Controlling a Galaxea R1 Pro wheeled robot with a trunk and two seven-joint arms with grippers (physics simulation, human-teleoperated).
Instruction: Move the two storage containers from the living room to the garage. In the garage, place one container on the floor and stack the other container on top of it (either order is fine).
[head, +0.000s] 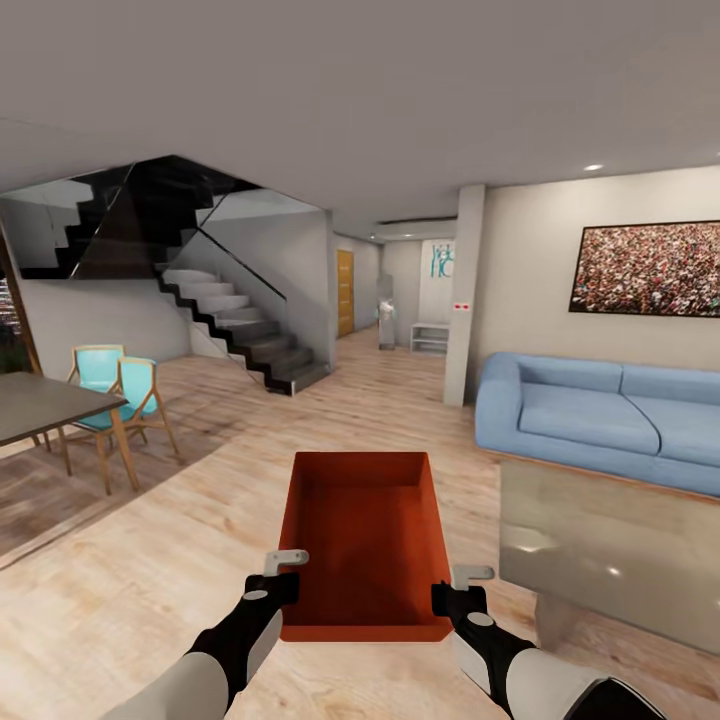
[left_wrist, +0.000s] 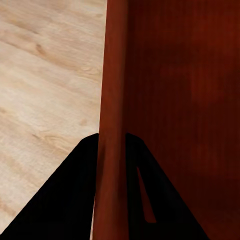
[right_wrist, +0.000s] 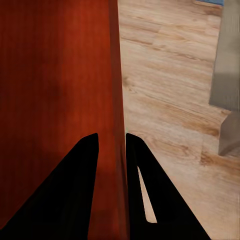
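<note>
I am holding one orange-red plastic storage container (head: 366, 545) up in front of me, above the light wood-plank floor (head: 180, 560) of the living room. It is a long open box with low plain walls. I can see nothing inside it, and I see no label or writing on it.

My left gripper (head: 283, 574) is at the near left corner of the box. In the left wrist view its two black fingers (left_wrist: 70, 200) sit one on each side of the box's left wall (left_wrist: 112, 100), closed tight on it. My right gripper (head: 458, 588) is at the near right corner. In the right wrist view its black fingers (right_wrist: 70, 195) pinch the right wall (right_wrist: 116, 75) the same way.

Far to the left is a dark dining table (head: 40, 405) with two blue chairs with wooden frames (head: 118, 395). Behind them dark stairs (head: 240, 330) go up. On the far wall hangs a white sign with blue marks (head: 442, 261), too small to read. To the right is a light blue sofa (head: 600, 415), with a glass-topped coffee table (head: 610, 550) near me. Above the sofa hangs a wide speckled picture in a dark frame (head: 648, 268).
</note>
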